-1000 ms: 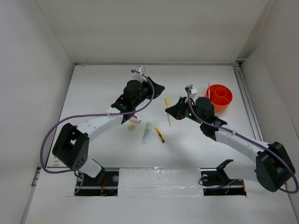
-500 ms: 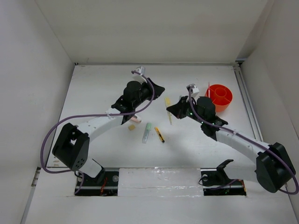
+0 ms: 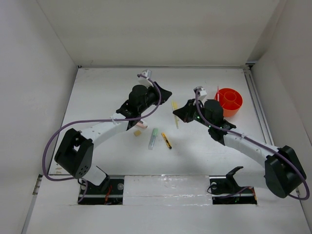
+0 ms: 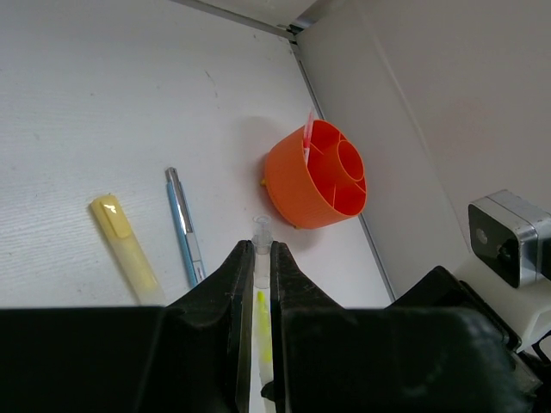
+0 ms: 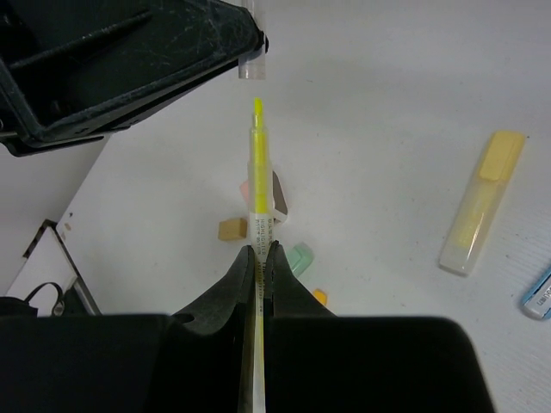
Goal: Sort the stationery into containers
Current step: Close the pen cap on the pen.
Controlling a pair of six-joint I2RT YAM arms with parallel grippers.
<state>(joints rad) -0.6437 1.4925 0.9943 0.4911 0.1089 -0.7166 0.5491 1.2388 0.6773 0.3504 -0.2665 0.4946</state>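
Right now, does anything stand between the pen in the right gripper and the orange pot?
Nothing visible does. The right gripper is shut on the thin yellow pen. A yellow marker and a grey-blue pen lie flat beside that path; the left gripper, holding a clear cap, is beyond the pen's tip, away from the orange pot.

- Left gripper's (image 4: 256,258) clear cap (image 5: 251,64) faced right gripper's (image 5: 258,254) thin yellow pen (image 5: 256,163).
- Orange pot (image 3: 229,101) stood just beside the right wrist.
- Table (image 3: 92,92) lay open beyond the left arm.
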